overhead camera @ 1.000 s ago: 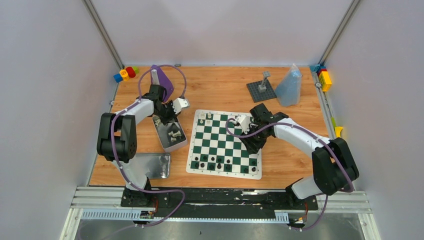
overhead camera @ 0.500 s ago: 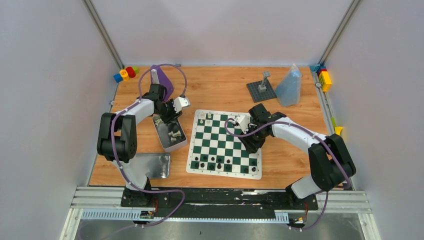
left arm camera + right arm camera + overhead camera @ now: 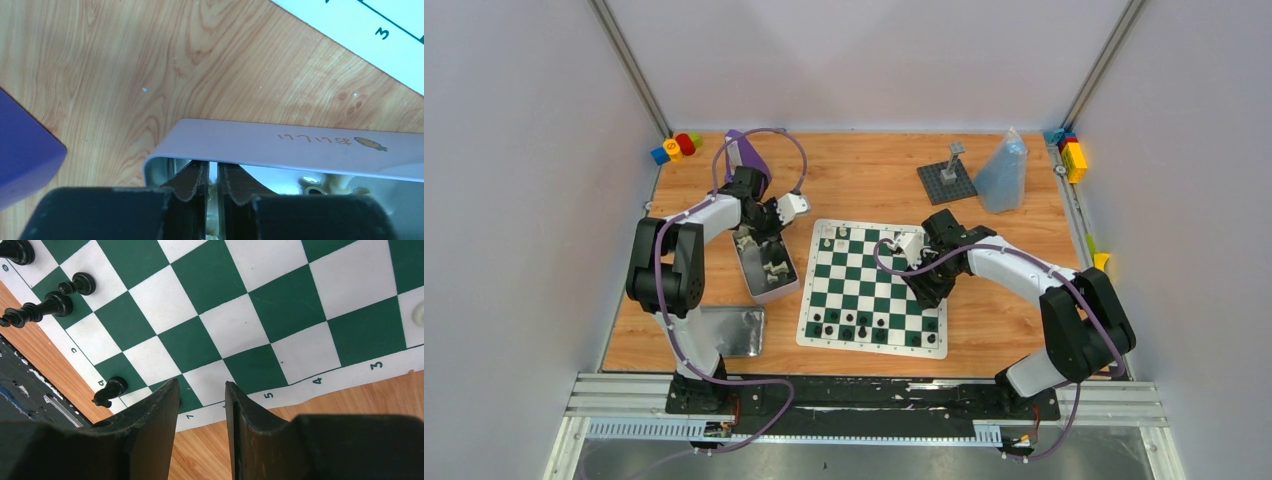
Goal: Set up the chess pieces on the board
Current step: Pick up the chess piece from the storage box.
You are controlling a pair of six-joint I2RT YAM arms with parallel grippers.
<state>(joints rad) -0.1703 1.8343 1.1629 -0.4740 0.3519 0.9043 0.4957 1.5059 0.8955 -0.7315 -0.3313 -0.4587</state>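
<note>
Wood-grain tabletop (image 3: 864, 170) enclosed on three sides by plain pale grey walls (image 3: 874, 60), with an aluminium rail (image 3: 624, 405) along the near edge carrying both arm bases. The right gripper (image 3: 201, 386) hangs over the board (image 3: 235, 335), a green-and-white checkered mat with a white numbered border. Its jaws stand apart and nothing lies between them. Directly beneath its fingertips is the board's edge near the printed 5 and 7, with bare wood just beyond. Black chess pieces (image 3: 50, 305) stand to the left of this gripper in its wrist view, on squares along one border, and a white one shows at the right margin. The left gripper (image 3: 213, 172) dips into an open metal tin (image 3: 280, 145), with the board's white border just past the tin's far wall. Its jaws are drawn almost together, leaving only a thin slit. Something pale appears to sit in that slit, but whether a piece is pinched cannot be told. More pale pieces lie loose in the tin just right of these fingers. Behind the left gripper stands a purple object (image 3: 749, 160), and nearer the arm bases lies the shiny tin lid (image 3: 724, 330). Beyond the right gripper are a dark grey baseplate (image 3: 946, 183) with a post and a bluish plastic bag (image 3: 1004, 172). Coloured toy blocks (image 3: 676, 147) sit in the far corners.
</note>
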